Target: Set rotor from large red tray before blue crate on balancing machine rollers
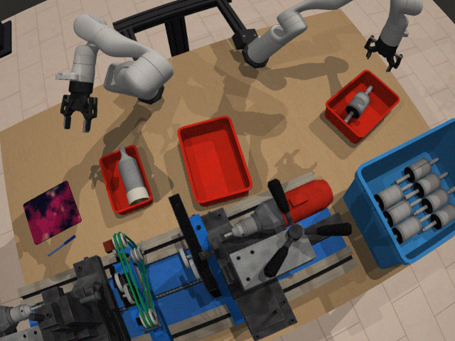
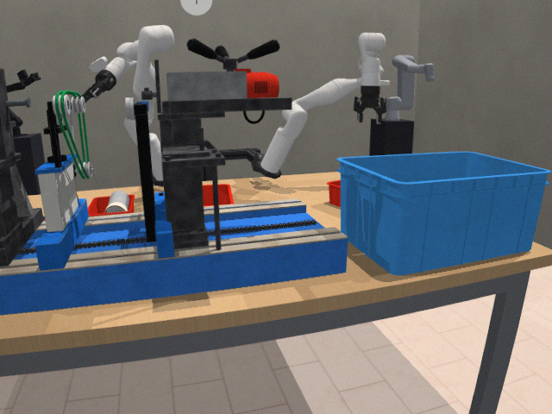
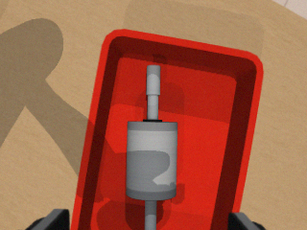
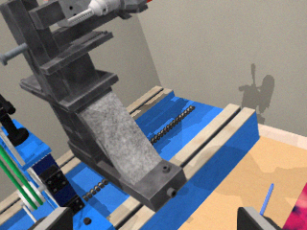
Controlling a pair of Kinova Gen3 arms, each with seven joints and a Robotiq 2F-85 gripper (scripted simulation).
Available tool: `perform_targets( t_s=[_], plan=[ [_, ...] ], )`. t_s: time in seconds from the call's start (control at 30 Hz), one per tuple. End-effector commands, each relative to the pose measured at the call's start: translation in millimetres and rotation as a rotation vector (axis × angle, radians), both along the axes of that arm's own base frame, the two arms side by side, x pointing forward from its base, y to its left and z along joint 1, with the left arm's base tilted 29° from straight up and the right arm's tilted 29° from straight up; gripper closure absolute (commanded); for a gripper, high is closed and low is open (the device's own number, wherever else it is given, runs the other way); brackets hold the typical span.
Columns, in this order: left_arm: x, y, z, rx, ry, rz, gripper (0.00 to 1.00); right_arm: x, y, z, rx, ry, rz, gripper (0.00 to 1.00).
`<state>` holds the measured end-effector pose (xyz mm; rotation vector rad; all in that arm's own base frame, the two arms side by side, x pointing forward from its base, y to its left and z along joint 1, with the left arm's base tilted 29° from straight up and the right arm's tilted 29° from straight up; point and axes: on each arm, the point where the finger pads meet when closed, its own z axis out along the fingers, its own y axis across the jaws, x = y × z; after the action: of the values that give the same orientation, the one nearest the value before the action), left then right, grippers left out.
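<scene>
The grey rotor [image 1: 358, 104] [image 3: 152, 160] lies in the red tray [image 1: 340, 126] [image 2: 334, 193] [image 3: 206, 144] near the blue crate, its shaft along the tray's length. My left gripper [image 1: 378, 62] [image 2: 369, 120] is open and empty, high above and behind that tray; its fingertips show at the bottom of the left wrist view. My right gripper [image 1: 76, 129] [image 2: 86, 97] [image 4: 154, 218] is open and empty above the table's far left part. The balancing machine [image 1: 165, 275] [image 2: 222, 272] [image 4: 240, 144] has a blue bed, green belts and white wheels; no rotor is visible on it.
The blue crate [image 1: 371, 234] [image 2: 441, 222] holds several rotors. An empty red tray [image 1: 209, 161] lies mid-table. A smaller red tray [image 1: 110, 183] holds a grey ribbed bottle-shaped part [image 1: 131, 176]. A drill-like head with black handles and red motor [image 1: 308, 199] [image 2: 263, 84] rises over the machine.
</scene>
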<state>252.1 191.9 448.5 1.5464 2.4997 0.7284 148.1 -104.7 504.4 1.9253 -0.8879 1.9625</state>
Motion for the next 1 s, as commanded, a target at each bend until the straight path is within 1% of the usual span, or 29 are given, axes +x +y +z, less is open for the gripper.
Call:
perform_targets(
  t_s=[0.0, 0.5, 0.57, 0.97],
  plan=[
    [3, 3, -6.8, 0.001, -0.001, 0.0, 0.056, 0, 0, 0.2, 0.0, 0.0, 0.0, 0.002],
    [28, 27, -70.2, 0.001, -0.001, 0.0, 0.056, 0, 0, 0.2, 0.0, 0.0, 0.0, 0.002],
    [28, 27, -70.2, 0.001, -0.001, 0.0, 0.056, 0, 0, 0.2, 0.0, 0.0, 0.0, 0.002],
    [48, 47, -121.8, 0.001, -0.001, 0.0, 0.056, 0, 0, 0.2, 0.0, 0.0, 0.0, 0.002]
  ],
)
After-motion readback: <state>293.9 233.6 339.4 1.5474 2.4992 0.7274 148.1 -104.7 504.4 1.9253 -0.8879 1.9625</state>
